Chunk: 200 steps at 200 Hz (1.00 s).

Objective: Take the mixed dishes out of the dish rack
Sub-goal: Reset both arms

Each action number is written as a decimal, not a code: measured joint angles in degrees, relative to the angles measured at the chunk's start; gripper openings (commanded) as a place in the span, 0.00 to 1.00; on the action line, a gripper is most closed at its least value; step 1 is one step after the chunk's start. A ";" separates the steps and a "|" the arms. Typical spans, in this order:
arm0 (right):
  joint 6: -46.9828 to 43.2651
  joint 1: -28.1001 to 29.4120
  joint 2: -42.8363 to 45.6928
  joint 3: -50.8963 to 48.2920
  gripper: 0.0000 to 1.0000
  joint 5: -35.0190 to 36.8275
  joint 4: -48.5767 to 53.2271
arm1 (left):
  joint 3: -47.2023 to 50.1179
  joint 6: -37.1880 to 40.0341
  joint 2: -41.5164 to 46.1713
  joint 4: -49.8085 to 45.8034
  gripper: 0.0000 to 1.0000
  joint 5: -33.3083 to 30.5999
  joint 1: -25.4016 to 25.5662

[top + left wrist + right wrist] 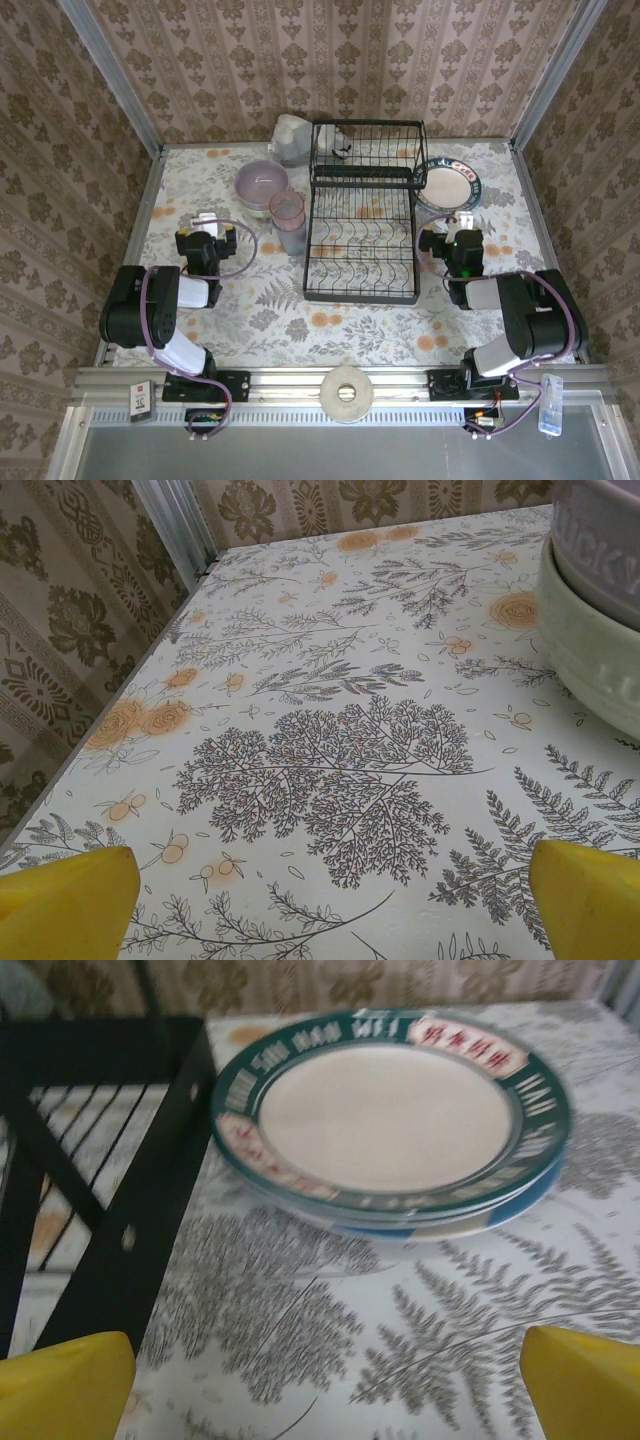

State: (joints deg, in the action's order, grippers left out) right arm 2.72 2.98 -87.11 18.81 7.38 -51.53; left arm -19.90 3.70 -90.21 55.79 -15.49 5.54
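Yellow fingertips (60, 900) sit in the bottom corners of each wrist view, spread wide with nothing between them. The left pincer (320, 905) and the right pincer (320, 1385) are both released and low over the tabletop (330, 730). From above, the rack (362, 215) stands in the middle with its lower tier bare. The lavender bowl (600, 530) is nested in the pale green bowl (590, 650), just ahead and to the right of the left pincer. A pink tumbler (287, 208) stands just beside the bowls on the rack's side. The patterned plate (385, 1110) lies on a blue-striped plate (520, 1200) close to the rack's corner, ahead of the right pincer. A small pale thing (341, 146) shows in the upper tier; whether it is a dish I cannot tell

By my reading, if it is not one, the unloading is done and nothing more is to be taken out. Keep the forearm away from the tumbler and the plate stack.
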 measured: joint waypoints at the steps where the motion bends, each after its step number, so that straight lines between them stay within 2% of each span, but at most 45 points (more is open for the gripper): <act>1: -0.09 0.04 -0.04 0.00 1.00 -0.02 0.00 | 0.00 0.00 0.00 0.00 1.00 0.00 0.00; 115: -1.05 -2.25 -0.39 3.61 1.00 -1.79 1.53 | -0.02 0.00 0.00 -0.02 1.00 0.02 -0.02; 200: -1.05 -1.81 -0.39 3.61 1.00 -1.77 2.03 | -0.02 0.00 0.00 0.00 1.00 0.02 0.00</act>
State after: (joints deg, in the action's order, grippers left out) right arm 1.67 1.17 -87.50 22.41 5.61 -49.50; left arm -19.92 3.70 -90.21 55.79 -15.46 5.54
